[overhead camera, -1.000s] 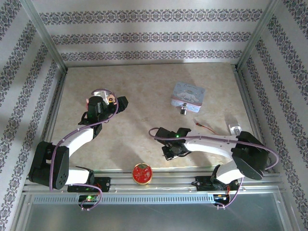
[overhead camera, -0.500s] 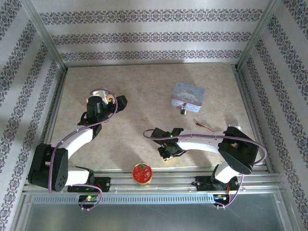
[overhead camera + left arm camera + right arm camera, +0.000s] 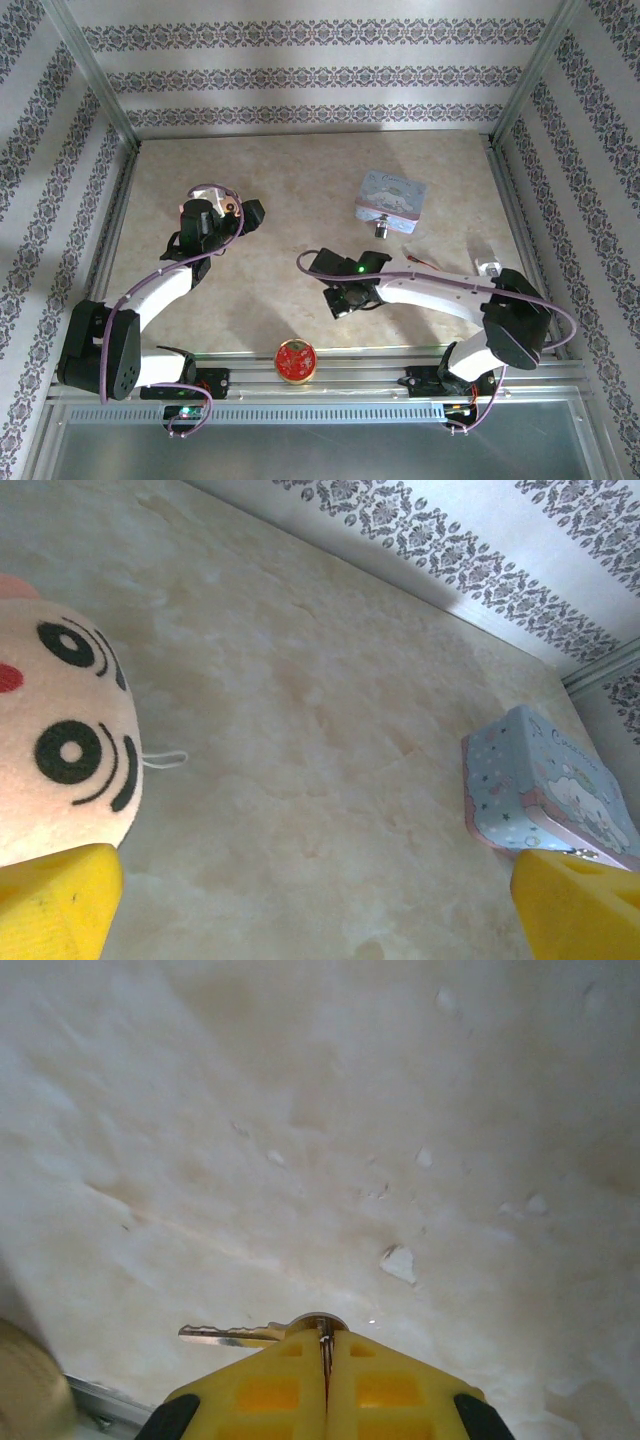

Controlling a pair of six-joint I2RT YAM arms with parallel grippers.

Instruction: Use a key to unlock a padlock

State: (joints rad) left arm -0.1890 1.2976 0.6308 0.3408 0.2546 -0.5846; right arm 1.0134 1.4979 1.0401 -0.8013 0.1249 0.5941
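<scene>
Overhead view of a beige marbled table (image 3: 290, 170) inside a booth w/ patterned wallpaper walls.

Far left: the left arm (image 3: 160, 285) reaches up the table. The left jaws stand wide apart w/ nothing btwn them. Their yellow fingertips (image 3: 55, 905) sit at the two lower corners of the wrist view. Just beside the left tip is a pink plush toy face w/ ringed black eyes (image 3: 60, 750).

Centre, near edge: a red round patterned tin (image 3: 295, 361) rests on the metal rail. Can't tell if it is lidded or what it holds.

Right of that, mid-table: the right jaws are pressed together, clamped on the round head of a small silver metal key (image 3: 225, 1334). Its toothed blade sticks out sideways, to the left of the yellow tips in the wrist view.

Further right, toward the back: a pale blue rectangular tin w/ a cartoon lid (image 3: 390, 196), lid shut, contents hidden. At the tin's near edge lies a small silver padlock (image 3: 382, 230), well apart from the key and too small to tell if the shackle is closed.

Far right: a thin red cord (image 3: 425, 261) and a small white object (image 3: 487, 268).
</scene>
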